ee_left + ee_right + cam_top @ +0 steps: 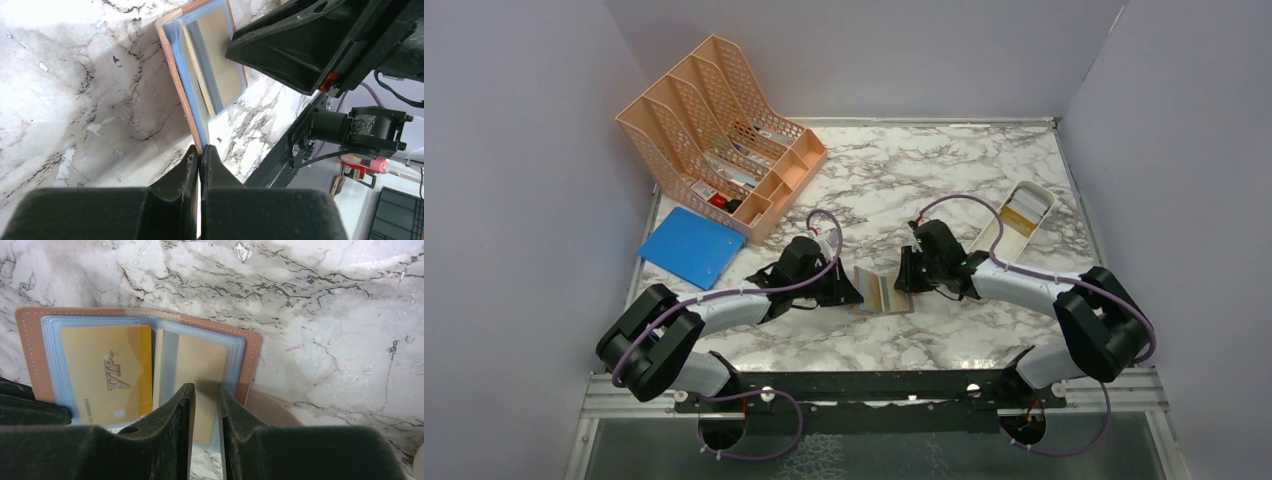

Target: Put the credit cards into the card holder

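Now, my left fingers (170, 192) pinch the card holder (29, 342) at its edge; right fingers (165, 432), slightly spread, sit over the gold card (200, 360). Push straight, steady the holder.

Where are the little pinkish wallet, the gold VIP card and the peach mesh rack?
Pinkish-tan leather-like folding wallet (252, 352): right wrist view, stitched right border.
Gold plastic VIP card (102, 372): right wrist view, middle of its face.
Peach mesh plastic file organiser (689, 100): top external view, tall mesh divider.

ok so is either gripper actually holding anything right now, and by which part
The left gripper pinches the wallet by the edge of its left flap. The right gripper sits slightly open over a card, gripping nothing visible.
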`<act>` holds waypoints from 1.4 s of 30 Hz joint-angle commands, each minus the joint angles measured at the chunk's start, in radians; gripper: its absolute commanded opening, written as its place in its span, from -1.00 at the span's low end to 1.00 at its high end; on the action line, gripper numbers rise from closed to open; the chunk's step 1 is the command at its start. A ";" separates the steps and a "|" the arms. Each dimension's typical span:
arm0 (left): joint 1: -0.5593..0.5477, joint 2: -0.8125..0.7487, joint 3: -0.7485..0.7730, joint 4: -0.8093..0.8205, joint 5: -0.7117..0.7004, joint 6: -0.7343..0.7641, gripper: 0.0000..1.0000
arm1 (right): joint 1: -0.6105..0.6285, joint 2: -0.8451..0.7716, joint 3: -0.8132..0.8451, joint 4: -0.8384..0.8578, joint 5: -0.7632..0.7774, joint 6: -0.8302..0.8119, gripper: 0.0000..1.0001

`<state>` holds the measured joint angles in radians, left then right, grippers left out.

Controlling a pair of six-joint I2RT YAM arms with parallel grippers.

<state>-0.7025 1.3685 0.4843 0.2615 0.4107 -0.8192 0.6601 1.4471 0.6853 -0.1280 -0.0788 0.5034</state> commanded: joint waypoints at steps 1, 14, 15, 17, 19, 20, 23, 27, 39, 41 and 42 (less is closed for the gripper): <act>-0.005 0.010 0.034 0.055 0.020 0.017 -1.00 | 0.004 0.033 -0.048 0.054 -0.012 0.011 -0.44; -0.005 0.038 0.052 0.191 0.138 0.022 -0.98 | 0.004 0.053 -0.133 0.156 -0.107 0.069 -0.48; -0.005 0.042 0.051 0.194 0.140 0.020 -1.00 | 0.004 0.049 -0.134 0.155 -0.106 0.069 -0.48; -0.005 0.049 0.047 0.207 0.144 0.016 -1.00 | 0.004 0.043 -0.136 0.153 -0.105 0.069 -0.47; -0.006 0.054 0.043 0.223 0.150 0.013 -0.95 | 0.004 0.041 -0.137 0.153 -0.109 0.069 -0.48; -0.006 0.055 0.042 0.229 0.152 0.012 -0.93 | 0.004 0.039 -0.139 0.154 -0.111 0.070 -0.48; -0.006 0.061 0.043 0.240 0.156 0.011 -0.95 | 0.004 0.037 -0.147 0.161 -0.117 0.075 -0.48; -0.006 0.075 0.049 0.248 0.161 0.011 -1.00 | 0.004 0.033 -0.148 0.164 -0.122 0.079 -0.48; -0.006 0.147 0.048 0.251 0.141 -0.012 -0.99 | 0.004 -0.022 -0.131 0.131 -0.122 0.079 -0.46; -0.006 0.170 0.055 0.251 0.144 -0.011 -0.99 | 0.004 -0.033 -0.129 0.122 -0.117 0.079 -0.45; -0.006 0.177 0.058 0.251 0.146 -0.011 -0.99 | 0.004 -0.040 -0.128 0.116 -0.113 0.078 -0.45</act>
<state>-0.7029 1.5028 0.5117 0.4744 0.5533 -0.8345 0.6556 1.4315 0.5747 0.0704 -0.1768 0.5766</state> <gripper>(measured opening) 0.017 0.270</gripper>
